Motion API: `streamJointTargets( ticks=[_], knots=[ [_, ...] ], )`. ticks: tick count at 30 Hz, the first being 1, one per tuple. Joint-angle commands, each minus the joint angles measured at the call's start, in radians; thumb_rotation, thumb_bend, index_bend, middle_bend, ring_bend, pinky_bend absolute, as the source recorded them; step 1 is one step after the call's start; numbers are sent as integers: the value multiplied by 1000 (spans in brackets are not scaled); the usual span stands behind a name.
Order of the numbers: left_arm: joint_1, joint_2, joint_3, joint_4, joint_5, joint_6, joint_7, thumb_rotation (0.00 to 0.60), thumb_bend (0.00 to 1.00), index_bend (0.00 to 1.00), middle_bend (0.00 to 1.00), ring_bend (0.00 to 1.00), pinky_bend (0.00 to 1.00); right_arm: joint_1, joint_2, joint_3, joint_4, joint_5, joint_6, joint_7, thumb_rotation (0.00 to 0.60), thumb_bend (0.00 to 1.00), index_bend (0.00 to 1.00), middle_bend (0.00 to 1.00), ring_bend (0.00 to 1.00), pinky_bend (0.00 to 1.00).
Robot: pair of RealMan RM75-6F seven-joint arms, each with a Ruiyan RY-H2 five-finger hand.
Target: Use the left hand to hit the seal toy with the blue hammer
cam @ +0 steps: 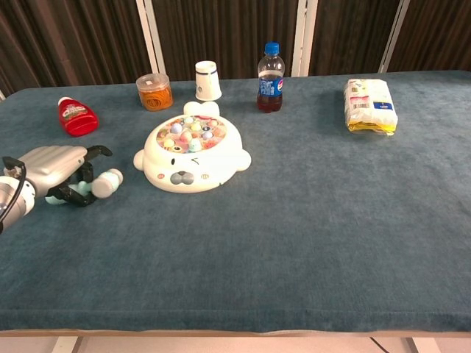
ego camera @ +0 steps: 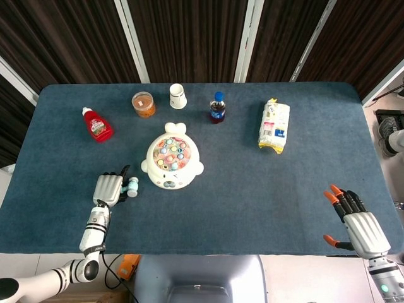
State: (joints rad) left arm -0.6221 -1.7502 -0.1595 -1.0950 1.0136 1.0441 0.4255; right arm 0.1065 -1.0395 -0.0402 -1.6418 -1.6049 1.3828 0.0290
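The white seal toy (ego camera: 171, 164) (cam: 193, 155), with coloured pegs on top, sits left of the table's middle. The blue hammer (ego camera: 132, 185) (cam: 105, 184) lies low on the cloth to its left, head towards the seal and apart from it. My left hand (ego camera: 108, 188) (cam: 51, 165) rests over the hammer's handle. Dark fingers (cam: 73, 193) still curl around the handle, and one finger is lifted clear. My right hand (ego camera: 353, 218) hovers at the near right table edge with fingers spread, holding nothing. It does not show in the chest view.
Along the far side stand a red ketchup bottle (ego camera: 97, 124), an orange-filled jar (ego camera: 143, 104), a white paper cup (ego camera: 178, 96) and a cola bottle (ego camera: 218, 108). A snack bag (ego camera: 274, 127) lies at the far right. Blue cloth covers the table (ego camera: 252, 202).
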Motion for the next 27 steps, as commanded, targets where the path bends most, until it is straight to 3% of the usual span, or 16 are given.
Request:
streamJointTargets(
  ticks=[1,6,19,27],
  knots=[
    [2,4,-3,-3,0,-6,0,492,405,98,328,325,335,0,0,1,0,3,0,0,600,232,0,0,0,0],
    [4,10,-13,-6,-2,-17,-8,477,404,90,287,278,315,-1,0,3,1,6,3,2,600,232,0,0,0,0],
    [8,64,-50,-103,-49,-69,-47,477,400,117,314,277,324,0,0,1,0,6,-1,-2,600,232,0,0,0,0],
    [-2,155,-95,-241,-205,-195,-88,421,400,181,339,284,322,0,-1,1,-1,5,0,-5,600,232,0,0,0,0]
  ],
)
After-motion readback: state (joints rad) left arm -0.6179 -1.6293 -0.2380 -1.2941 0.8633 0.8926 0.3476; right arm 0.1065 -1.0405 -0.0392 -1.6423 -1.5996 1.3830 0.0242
